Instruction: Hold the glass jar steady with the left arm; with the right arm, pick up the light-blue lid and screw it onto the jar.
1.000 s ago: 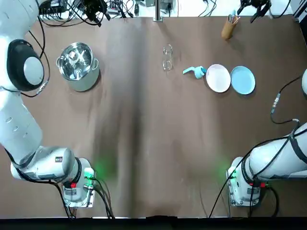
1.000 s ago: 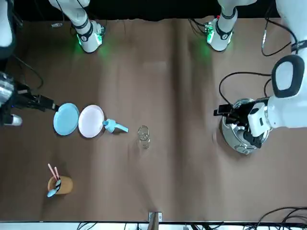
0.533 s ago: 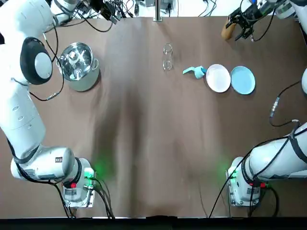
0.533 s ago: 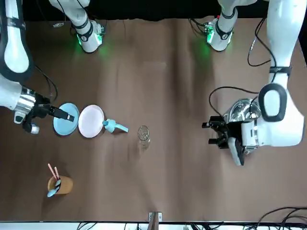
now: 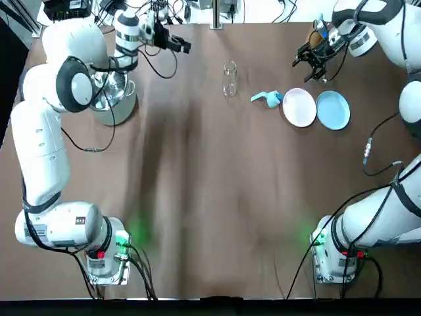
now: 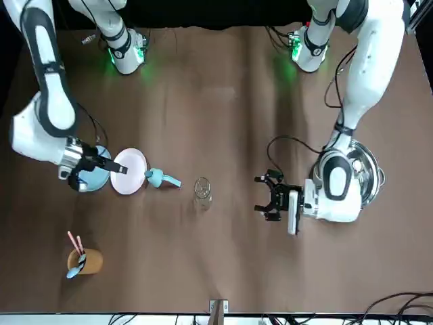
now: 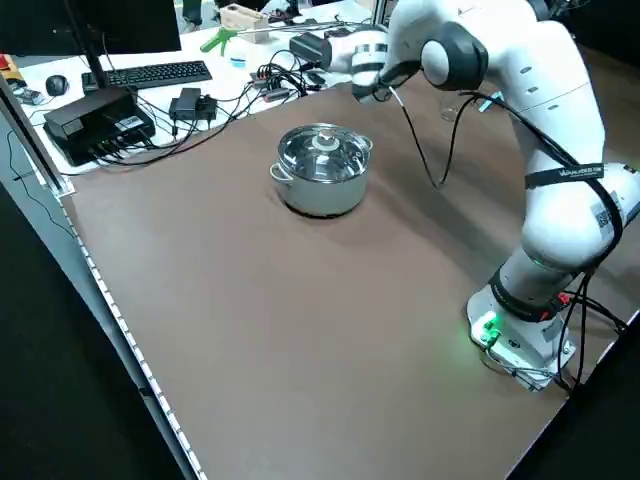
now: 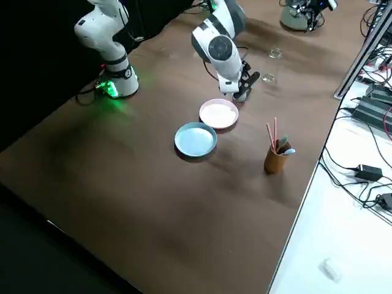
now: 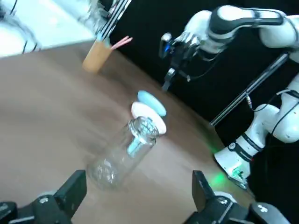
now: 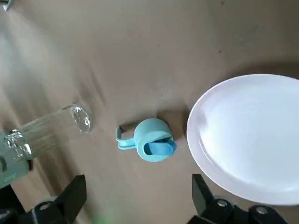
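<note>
The glass jar (image 5: 229, 78) stands near the far side of the counter (image 5: 210, 197). It looks upright, mouth up, w/ nothing holding it. The light-blue lid (image 5: 268, 99) lies near it on the robot's right, just beside the white plate (image 5: 299, 107) but not touching.

L end effector (image 5: 181, 45) hangs between the metal pot (image 5: 108, 91) & the jar, well apart from the jar. Its fingers are spread wide, nothing in them. R end effector (image 5: 308, 62) hangs over the counter near the lid & white plate, fingers also spread wide, nothing in them.

What could go wrong, I think:
- L fingers come in from the side & bump the jar, so it tips or rolls.
- R fingers hit the plate rim, since the lid sits so close, & push the lid away.
- Jar held too loose, so it spins w/ the lid.
- Lid put on crooked, so it won't turn down.
</note>
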Controlling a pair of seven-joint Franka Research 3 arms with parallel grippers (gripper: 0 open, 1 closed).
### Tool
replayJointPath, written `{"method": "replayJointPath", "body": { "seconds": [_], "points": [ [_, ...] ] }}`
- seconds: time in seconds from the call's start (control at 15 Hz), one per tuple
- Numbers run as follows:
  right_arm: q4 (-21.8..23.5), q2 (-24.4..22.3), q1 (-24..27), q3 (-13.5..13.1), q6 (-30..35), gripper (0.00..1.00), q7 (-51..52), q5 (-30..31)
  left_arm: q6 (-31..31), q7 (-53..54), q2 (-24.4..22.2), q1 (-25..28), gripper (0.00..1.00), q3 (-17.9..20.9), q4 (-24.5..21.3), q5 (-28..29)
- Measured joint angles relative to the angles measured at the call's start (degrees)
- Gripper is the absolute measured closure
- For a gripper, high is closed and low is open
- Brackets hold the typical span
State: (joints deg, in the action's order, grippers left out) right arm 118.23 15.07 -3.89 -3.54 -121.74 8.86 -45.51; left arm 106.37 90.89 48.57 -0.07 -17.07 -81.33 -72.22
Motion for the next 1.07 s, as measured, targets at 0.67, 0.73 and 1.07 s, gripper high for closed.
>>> {"method": "replayJointPath", "body": {
  "seconds": [0.67, 0.73, 1.07],
  "points": [
    [0.0, 8.5, -2.2, 0.0, -2.5, 0.01, 17.7, -8.3, 0.0, 33.6, 10.4, -3.9, 0.00, -1.3, 3.6, -9.3],
    [0.0, 8.9, -2.6, 0.0, -2.6, 0.01, 17.8, -8.4, 0.0, 35.7, 11.0, -4.3, 0.00, -1.3, 3.6, -10.0],
    [0.0, 10.2, -4.8, 0.1, -4.1, 0.01, 17.8, -10.5, 4.5, 38.7, 13.6, -6.0, 0.00, -1.3, 3.9, -13.0]
  ]
}}
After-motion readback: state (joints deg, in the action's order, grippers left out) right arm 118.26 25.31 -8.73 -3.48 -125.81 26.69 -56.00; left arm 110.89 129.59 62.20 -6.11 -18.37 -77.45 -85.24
